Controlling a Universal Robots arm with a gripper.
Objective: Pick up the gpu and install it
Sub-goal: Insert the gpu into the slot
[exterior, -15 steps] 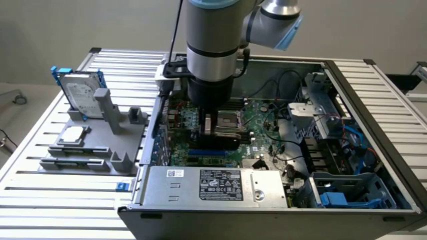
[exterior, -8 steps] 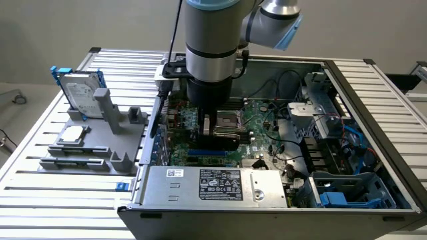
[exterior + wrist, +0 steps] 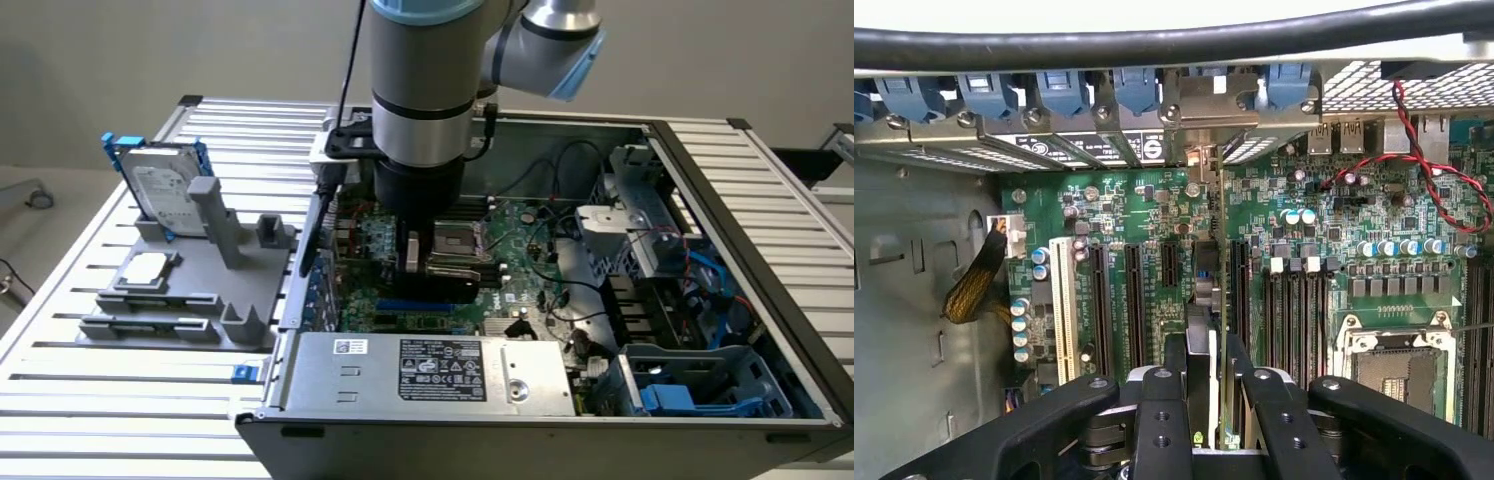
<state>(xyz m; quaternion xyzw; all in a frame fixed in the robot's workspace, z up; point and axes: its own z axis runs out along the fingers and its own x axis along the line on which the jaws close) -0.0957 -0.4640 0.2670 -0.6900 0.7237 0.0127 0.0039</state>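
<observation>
Exterior view: arm (image 3: pixel 420 100) comes straight down from the upper middle of the frame into the open computer case (image 3: pixel 747 190).
Gripper: gripper (image 3: pixel 416 262) pinches the gpu (image 3: pixel 447 285), with its fingers (image 3: pixel 1159 410) pressed against the card's two faces.
Gpu, exterior view: a dark flat card on edge under the gripper, at the centre of the frame, over the motherboard (image 3: pixel 534 235) and just in front of the processor socket (image 3: pixel 461 238).
Gpu, wrist view: gpu (image 3: pixel 1221 260) is seen edge-on as a thin upright line between the long black expansion slots (image 3: pixel 1132 300), its far end reaching the case's rear wall by the blue slot clips (image 3: pixel 1064 92).
Seating: I cannot tell whether the card's lower edge is in a slot.
Fixture: grey holder (image 3: pixel 200 300) sits on the slatted table (image 3: pixel 107 400) at the exterior view's left, carrying the hard drive (image 3: pixel 160 190) in its blue frame and the processor chip (image 3: pixel 147 268).
Power supply: silver box (image 3: pixel 427 370) along the case's near edge, lower centre.
</observation>
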